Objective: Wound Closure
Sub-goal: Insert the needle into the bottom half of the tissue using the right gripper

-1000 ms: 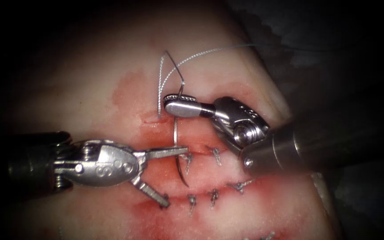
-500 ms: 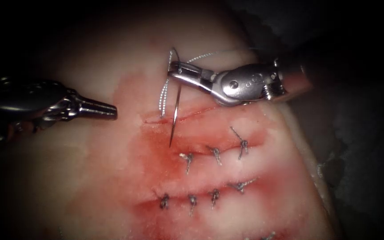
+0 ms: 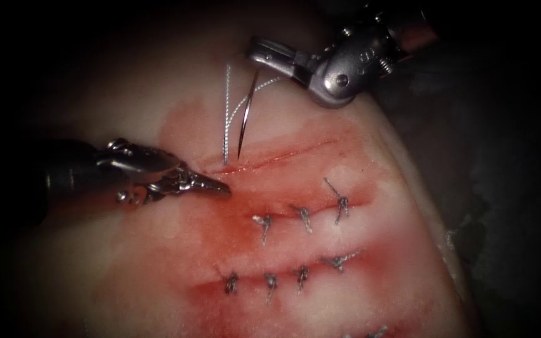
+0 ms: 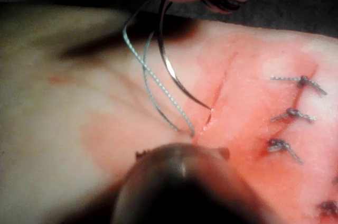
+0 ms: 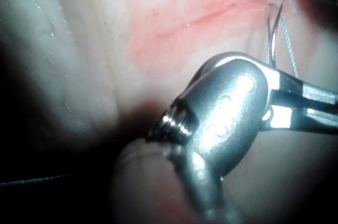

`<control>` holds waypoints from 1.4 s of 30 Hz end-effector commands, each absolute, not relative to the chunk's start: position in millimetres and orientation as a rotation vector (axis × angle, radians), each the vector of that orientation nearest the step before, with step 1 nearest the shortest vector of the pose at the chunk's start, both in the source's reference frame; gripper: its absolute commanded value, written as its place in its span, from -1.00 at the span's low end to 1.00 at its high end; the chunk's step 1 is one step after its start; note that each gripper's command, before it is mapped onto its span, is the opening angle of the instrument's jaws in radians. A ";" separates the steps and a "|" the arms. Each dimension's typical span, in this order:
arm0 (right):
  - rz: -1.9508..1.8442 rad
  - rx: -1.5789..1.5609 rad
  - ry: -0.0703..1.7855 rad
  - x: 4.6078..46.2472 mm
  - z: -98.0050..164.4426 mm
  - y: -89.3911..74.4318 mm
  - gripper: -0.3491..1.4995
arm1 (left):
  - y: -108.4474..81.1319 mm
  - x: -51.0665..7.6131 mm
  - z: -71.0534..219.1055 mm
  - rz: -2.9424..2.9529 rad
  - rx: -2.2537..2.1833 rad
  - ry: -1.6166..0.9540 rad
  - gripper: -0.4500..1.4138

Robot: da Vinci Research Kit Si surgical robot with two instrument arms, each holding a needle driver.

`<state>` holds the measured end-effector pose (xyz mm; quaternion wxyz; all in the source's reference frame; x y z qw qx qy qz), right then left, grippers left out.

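Two end effectors flank the open cut in the tissue. Right end effector is clamped on the curved needle near its thread end; the needle hangs free above the cut, tip just clear. Left wrist view shows thread entering the tissue at the cut's left end. Left end effector, jaws together, holds nothing, tip beside that end. Finished stitches lie below on red fluid.

Dark cloth at right; surroundings unlit.
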<state>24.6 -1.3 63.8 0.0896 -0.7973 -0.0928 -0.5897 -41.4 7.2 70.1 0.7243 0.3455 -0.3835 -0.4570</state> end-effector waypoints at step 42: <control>-1.764 -2.554 -0.207 26.6 63.1 -0.4 -1.00 | 9.4 -42.1 72.7 -0.615 0.559 -0.652 -1.00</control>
